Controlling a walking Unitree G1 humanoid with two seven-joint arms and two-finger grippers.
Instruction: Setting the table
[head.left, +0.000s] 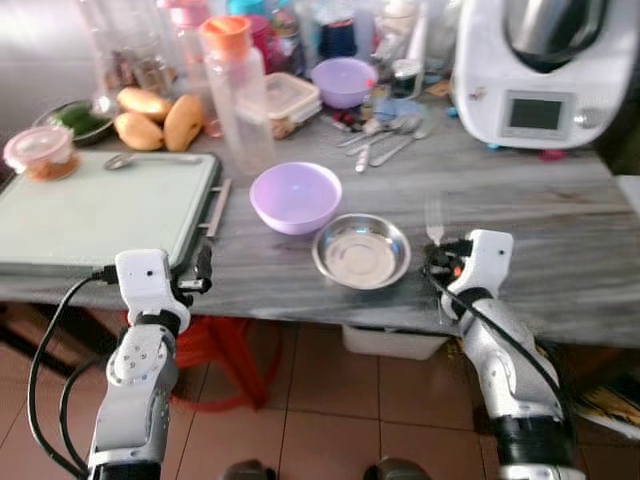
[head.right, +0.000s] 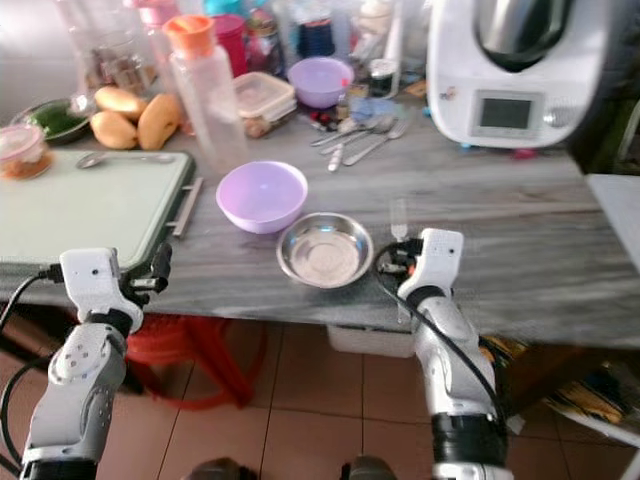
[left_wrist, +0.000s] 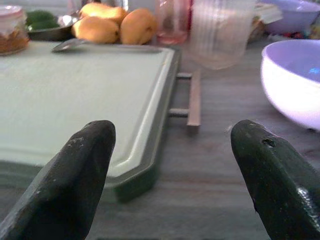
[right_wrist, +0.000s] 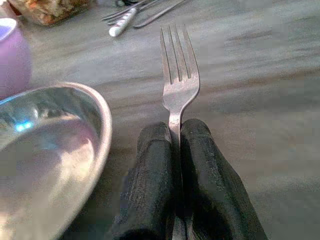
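My right gripper (right_wrist: 175, 135) is shut on a steel fork (right_wrist: 178, 82), tines pointing away over the grey counter, just right of a shallow steel bowl (head.left: 361, 251). A lilac bowl (head.left: 295, 196) sits left of and behind the steel bowl. My left gripper (left_wrist: 172, 150) hangs open at the counter's front edge, by the corner of a pale green tray (head.left: 95, 212), with nothing between its fingers (left_wrist: 82, 165). More cutlery (head.left: 385, 138) lies at the back of the counter.
A clear bottle with an orange cap (head.left: 236, 90), mangoes (head.left: 160, 120), a lidded food tub (head.left: 40, 152), a second lilac bowl (head.left: 343, 80) and a white kitchen machine (head.left: 530, 70) crowd the back. A red stool (head.left: 215, 350) stands under the counter.
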